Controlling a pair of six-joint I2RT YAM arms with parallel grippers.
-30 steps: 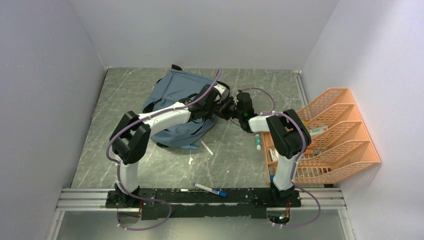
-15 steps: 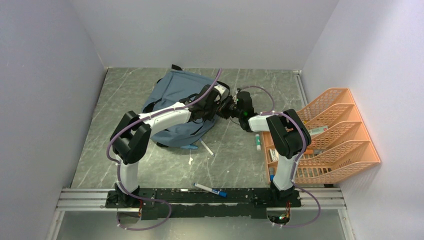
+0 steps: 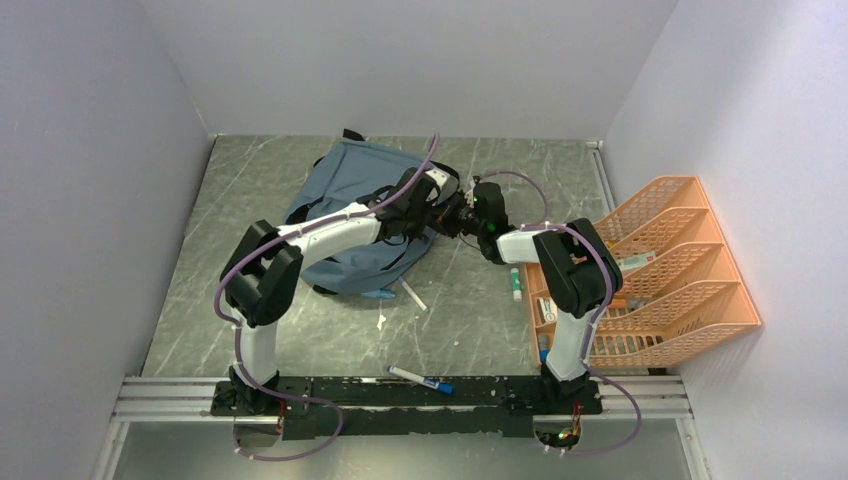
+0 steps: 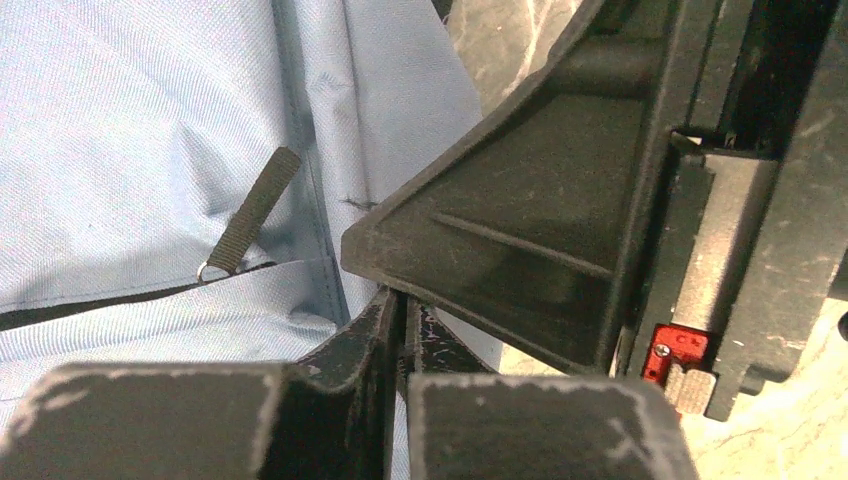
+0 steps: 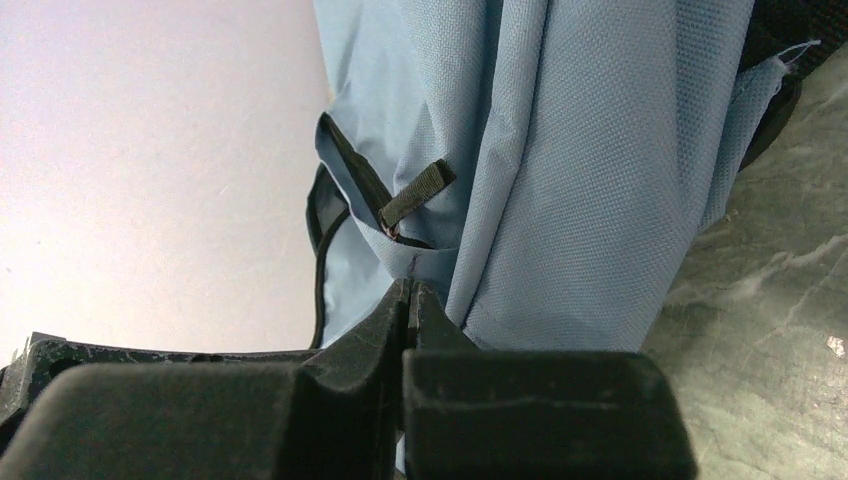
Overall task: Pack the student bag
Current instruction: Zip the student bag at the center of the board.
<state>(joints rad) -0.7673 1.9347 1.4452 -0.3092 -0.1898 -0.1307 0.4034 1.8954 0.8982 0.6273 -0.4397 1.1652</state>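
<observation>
One counter point(image 3: 200, 300), walled on three sides, is carrying everything. Open room is lying between the fingers and the arm bases, and along the left wall.

One student bag point(image 3: 355, 170) is lying slumped under and to the left of the fingers, toward the far edge.

One orange tray rack point(image 3: 690, 290) with four tiers is standing well to the right of the fingers. It is holding small boxes too small to identify.

The left fingers point(image 4: 392, 315) and right fingers point(image 5: 398, 310) are working just beside each other. Each pair is closed, with bag fabric beyond the tips. One zipper pull point(image 5: 415, 190) is hanging just beyond the tips.

Three loose items are lying nearer the bases:
- one blue-capped marker point(image 3: 421, 379)
- one rack-side glue stick point(image 3: 516, 283)
- one white stick point(image 3: 413, 296)
</observation>
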